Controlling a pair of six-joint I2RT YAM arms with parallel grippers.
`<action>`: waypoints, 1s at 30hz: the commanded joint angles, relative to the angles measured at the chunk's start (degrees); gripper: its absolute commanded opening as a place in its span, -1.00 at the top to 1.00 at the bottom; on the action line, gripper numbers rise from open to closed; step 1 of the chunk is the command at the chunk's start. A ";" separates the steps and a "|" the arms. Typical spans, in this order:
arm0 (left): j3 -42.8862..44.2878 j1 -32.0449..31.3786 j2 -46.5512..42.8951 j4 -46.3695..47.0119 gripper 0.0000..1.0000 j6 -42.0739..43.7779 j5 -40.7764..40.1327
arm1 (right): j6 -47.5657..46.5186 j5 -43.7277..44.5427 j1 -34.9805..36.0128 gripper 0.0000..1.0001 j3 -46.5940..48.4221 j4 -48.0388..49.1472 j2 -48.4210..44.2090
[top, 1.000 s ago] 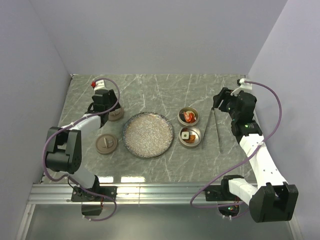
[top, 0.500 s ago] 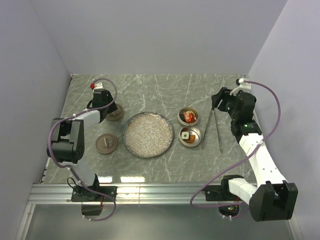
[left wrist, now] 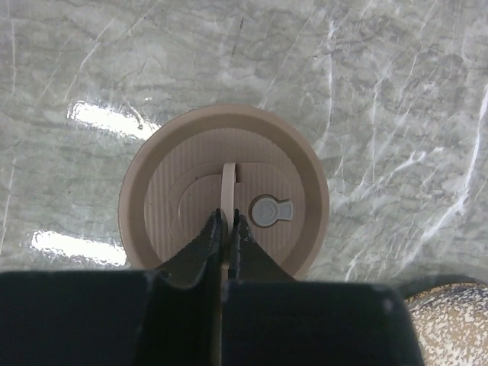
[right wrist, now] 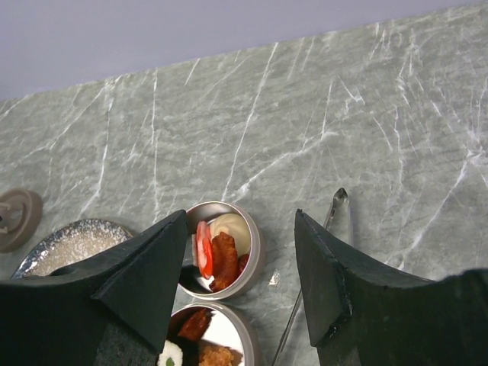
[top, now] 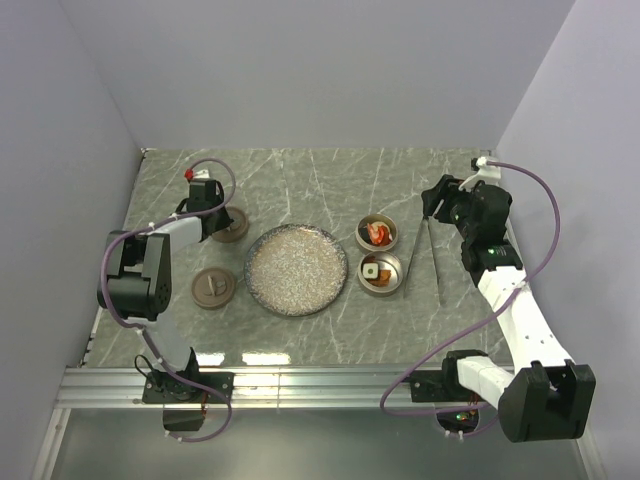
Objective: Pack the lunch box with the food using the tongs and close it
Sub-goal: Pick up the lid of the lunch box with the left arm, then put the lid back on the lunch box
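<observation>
The lunch box shows as two round steel tins, the far one [top: 378, 231] [right wrist: 223, 248] and the near one [top: 380, 272] [right wrist: 206, 335], both open with food [right wrist: 217, 248] inside: red and orange bits and a pale ball. The tongs [top: 431, 255] [right wrist: 336, 216] lie flat on the table right of the tins. My right gripper [top: 436, 205] [right wrist: 240, 216] hovers open above the tongs' far end, holding nothing. My left gripper [top: 214, 213] [left wrist: 226, 221] is shut on the thin upright tab [left wrist: 228, 179] of a tan round lid [top: 230, 226] [left wrist: 183, 191].
A second tan lid [top: 213, 288] lies nearer the front on the left. The big speckled grey plate [top: 297, 270] [left wrist: 450, 328] [right wrist: 65, 248] sits mid-table between lids and tins. Walls stand close at the left, back and right.
My left gripper has shifted a little and its jaws have closed onto the far lid's tab. The right arm, the tongs and the tins have not moved.
</observation>
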 commanded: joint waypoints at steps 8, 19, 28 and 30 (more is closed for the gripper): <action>2.03 -2.54 -8.68 0.66 0.99 3.53 -0.30 | 0.28 1.37 -0.31 -0.30 -0.70 2.38 -1.89; 10.72 -21.67 -16.44 -5.58 0.99 7.23 6.37 | 0.72 5.41 -0.31 -0.36 -2.46 2.21 -6.45; 21.62 -37.69 -6.35 -13.84 0.99 10.66 9.36 | 1.08 7.62 -0.31 -0.39 -4.13 1.68 -12.17; 23.64 -40.84 -4.84 -15.59 0.99 11.10 9.28 | 1.16 7.62 -0.31 -0.39 -4.22 1.51 -12.70</action>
